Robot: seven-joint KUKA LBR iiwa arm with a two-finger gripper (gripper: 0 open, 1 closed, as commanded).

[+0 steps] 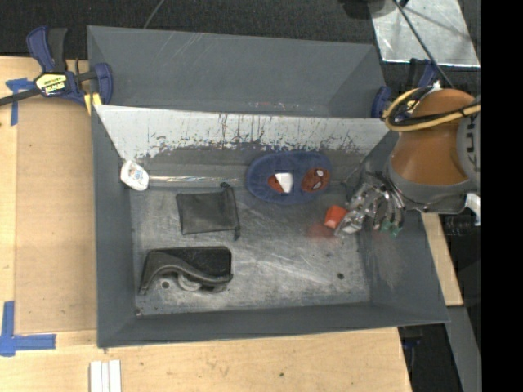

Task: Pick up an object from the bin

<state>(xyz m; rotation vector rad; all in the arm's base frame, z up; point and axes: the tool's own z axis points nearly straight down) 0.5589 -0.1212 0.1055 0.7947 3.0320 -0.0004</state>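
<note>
My gripper (360,211) is low at the right side of the bin, close to the right wall. A small orange-red block (333,217) sits right at the gripper's left end, touching or nearly touching it; whether it is held I cannot tell. Just up and left of it, a flat blue oval dish-like thing (265,180) lies against the back wall. On the dish sit a small white piece (283,182) and a brown-red round piece (313,179).
A black flat pouch (207,213) lies left of centre. A black tape-dispenser-like tool (187,269) sits at the front left, and a small white capped thing (134,175) at the back left corner. The arm's orange cover hangs over the bin's right rim.
</note>
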